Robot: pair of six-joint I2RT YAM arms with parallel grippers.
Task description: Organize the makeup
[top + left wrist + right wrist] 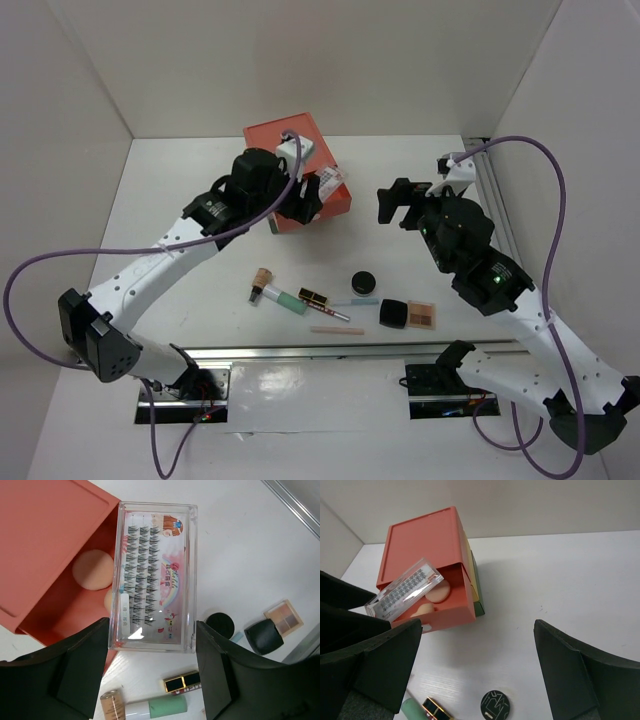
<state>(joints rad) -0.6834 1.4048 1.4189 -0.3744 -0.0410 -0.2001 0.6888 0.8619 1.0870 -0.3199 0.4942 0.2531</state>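
My left gripper (312,197) is shut on a clear eyelash case (155,575) and holds it tilted over the open orange drawer (45,540), which contains two peach sponge puffs (92,570). In the left wrist view, the gripper (152,645) has its fingers on the case's two long sides. My right gripper (395,205) is open and empty, in the air right of the box (478,625). On the table lie a mint-green tube (285,299), a lipstick (313,296), a round black compact (363,283), a black eyeshadow palette (408,313) and a thin pink pencil (337,330).
The orange-yellow-green drawer box (290,135) stands at the back middle, its top drawer pulled out toward the front. A thin pale blue stick (355,302) lies by the compact. White walls enclose the table on three sides, and a metal rail (350,352) runs along the near edge.
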